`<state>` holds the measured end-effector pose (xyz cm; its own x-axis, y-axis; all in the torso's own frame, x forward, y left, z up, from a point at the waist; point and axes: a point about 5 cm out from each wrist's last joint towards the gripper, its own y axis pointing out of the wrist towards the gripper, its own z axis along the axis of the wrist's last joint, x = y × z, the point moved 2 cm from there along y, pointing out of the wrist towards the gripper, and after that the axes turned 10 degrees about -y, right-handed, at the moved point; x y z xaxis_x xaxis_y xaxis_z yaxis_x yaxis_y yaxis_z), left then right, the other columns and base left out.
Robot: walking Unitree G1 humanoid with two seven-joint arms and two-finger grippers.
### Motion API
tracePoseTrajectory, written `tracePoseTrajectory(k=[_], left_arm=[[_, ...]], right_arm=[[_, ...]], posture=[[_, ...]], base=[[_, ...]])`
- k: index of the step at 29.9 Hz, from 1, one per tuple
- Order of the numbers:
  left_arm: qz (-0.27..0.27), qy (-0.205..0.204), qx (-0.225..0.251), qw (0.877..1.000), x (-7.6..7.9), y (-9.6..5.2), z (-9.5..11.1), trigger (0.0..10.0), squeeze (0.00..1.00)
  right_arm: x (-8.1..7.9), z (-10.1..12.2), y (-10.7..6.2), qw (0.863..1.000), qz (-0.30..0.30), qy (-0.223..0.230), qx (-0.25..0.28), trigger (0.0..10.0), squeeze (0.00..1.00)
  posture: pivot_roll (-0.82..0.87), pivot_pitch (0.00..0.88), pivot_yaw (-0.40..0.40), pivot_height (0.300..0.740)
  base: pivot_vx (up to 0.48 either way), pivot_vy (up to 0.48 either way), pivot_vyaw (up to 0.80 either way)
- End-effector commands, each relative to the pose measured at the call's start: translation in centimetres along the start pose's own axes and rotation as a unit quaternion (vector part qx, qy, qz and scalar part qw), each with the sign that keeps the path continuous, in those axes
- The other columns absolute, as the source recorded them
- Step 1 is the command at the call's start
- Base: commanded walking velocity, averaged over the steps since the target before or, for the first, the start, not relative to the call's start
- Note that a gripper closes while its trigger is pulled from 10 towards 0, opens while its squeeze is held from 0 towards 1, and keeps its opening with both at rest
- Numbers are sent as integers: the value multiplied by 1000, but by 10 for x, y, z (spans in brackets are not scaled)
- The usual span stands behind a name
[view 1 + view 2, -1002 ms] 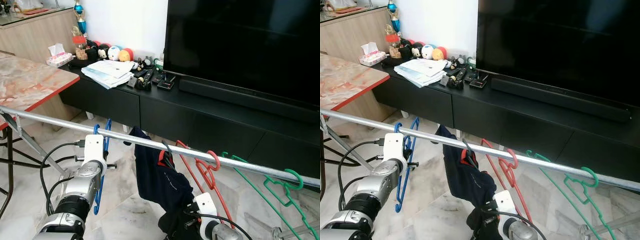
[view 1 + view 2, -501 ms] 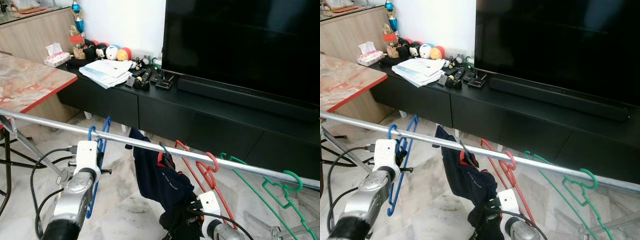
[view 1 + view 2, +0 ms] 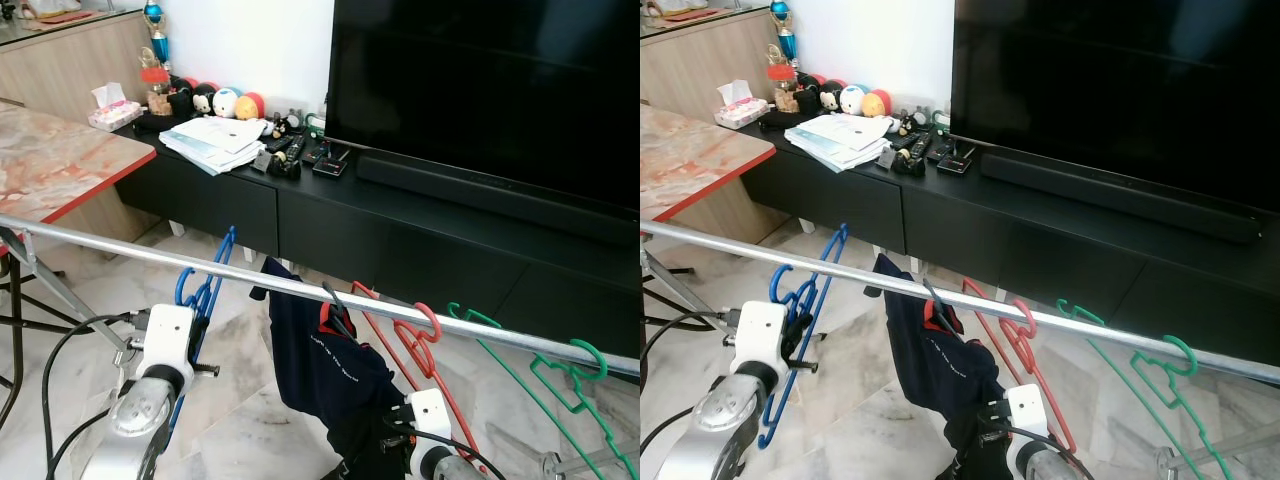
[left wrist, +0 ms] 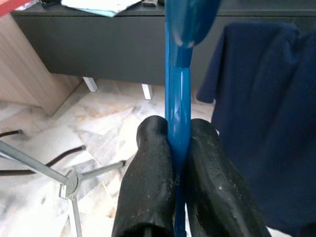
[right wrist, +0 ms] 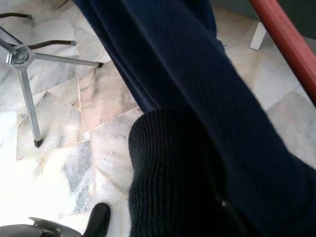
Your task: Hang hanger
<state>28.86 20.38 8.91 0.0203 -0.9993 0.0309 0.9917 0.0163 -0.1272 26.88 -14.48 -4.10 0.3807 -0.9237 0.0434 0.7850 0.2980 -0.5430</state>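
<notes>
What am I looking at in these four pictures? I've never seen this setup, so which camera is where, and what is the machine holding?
This is a humanoid robot with two silver arms, each ending in two black fingers. The two wide pictures come from the cameras in its head, looking down at a metal clothes rail in front of a black TV cabinet. The two close-ups come from cameras on its wrists.

The left gripper is shut on a blue hanger, whose hook sits just below the rail, not yet over it. The right arm is low by a dark navy shirt hanging from the rail; its wrist picture shows that cloth up close, so its fingers cannot be judged.

A red hanger and a green hanger already hang on the rail.
</notes>
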Motion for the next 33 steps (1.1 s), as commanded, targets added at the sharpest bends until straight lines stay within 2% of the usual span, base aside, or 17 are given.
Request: tracePoseTrajectory(k=[1,2,4,6,11,25,33], left_arm=[[-10,-5,-4,1000,2,-10,-9,10000,0],[-10,-5,-4,1000,2,-10,-9,10000,0],[-6,10,-28,1000,0,-21,-27,10000,0],[13,-2,-42,999,-5,-27,-37,10000,0],[16,-12,-44,999,-2,-24,-36,10000,0],[-16,-25,-39,999,13,-19,-34,10000,0],[-24,-24,-36,999,16,-16,-31,10000,0]], right_arm=[[8,5,-2,1000,-17,6,17,10000,0],[8,5,-2,1000,-17,6,17,10000,0],[9,5,-2,1000,-23,8,17,10000,0],[11,5,-3,999,-34,19,19,10000,0],[11,5,-3,999,-36,24,19,10000,0],[9,-4,-6,999,-45,21,-6,10000,0],[10,-8,-7,998,-55,22,-16,10000,0]], posture=[[81,49,-29,740],[81,49,-29,740],[73,48,-30,740],[73,47,-30,740],[76,39,-27,740],[72,22,-10,740],[74,23,-7,740]], base=[[0,0,0],[0,0,0],[0,0,0],[0,0,0],[0,0,0],[0,448,0],[0,405,0]])
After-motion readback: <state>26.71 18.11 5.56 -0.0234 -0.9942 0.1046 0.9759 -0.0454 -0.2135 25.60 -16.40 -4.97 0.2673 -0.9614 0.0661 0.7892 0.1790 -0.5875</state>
